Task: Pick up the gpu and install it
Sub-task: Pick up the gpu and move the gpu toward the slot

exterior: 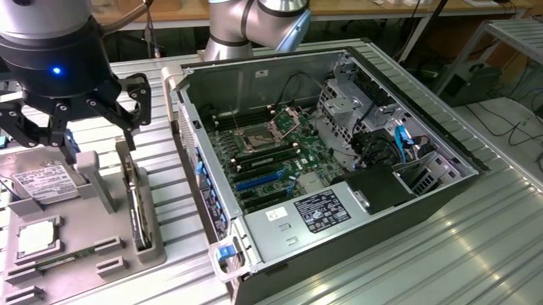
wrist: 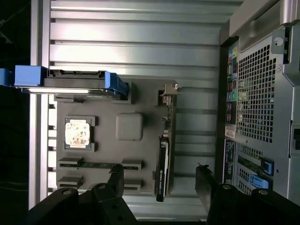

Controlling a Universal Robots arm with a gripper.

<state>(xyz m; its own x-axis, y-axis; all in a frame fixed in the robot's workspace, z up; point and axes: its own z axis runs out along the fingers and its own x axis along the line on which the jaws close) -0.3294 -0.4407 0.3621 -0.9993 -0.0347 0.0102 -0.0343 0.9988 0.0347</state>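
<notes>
In the exterior view, a ribbed silver metal table [exterior: 475, 254] carries everything, and behind it stand wooden benches and hanging cables. My claw [exterior: 98, 136], matte black, hangs released with its fingers spread above a grey moulded holder [exterior: 85, 222] on the exterior view's left. The gpu [exterior: 136, 206] stands on edge in a slot of that holder, thin and dark, apart from my fingers. Beside it sits the open computer case [exterior: 246, 82], steel walls around a green motherboard [exterior: 271, 165].

In the wrist view, the gpu [wrist: 165, 140] lies edge-on between my two black fingers [wrist: 117, 180], which straddle it without touching. The flat grey holder [wrist: 140, 108] also seats a boxy hard drive [wrist: 70, 82] with blue rails, a square processor [wrist: 77, 132] and a narrow memory stick [wrist: 98, 165]. The case's perforated steel back [wrist: 255, 93] stands near the holder on the ribbed table [wrist: 140, 37].
</notes>
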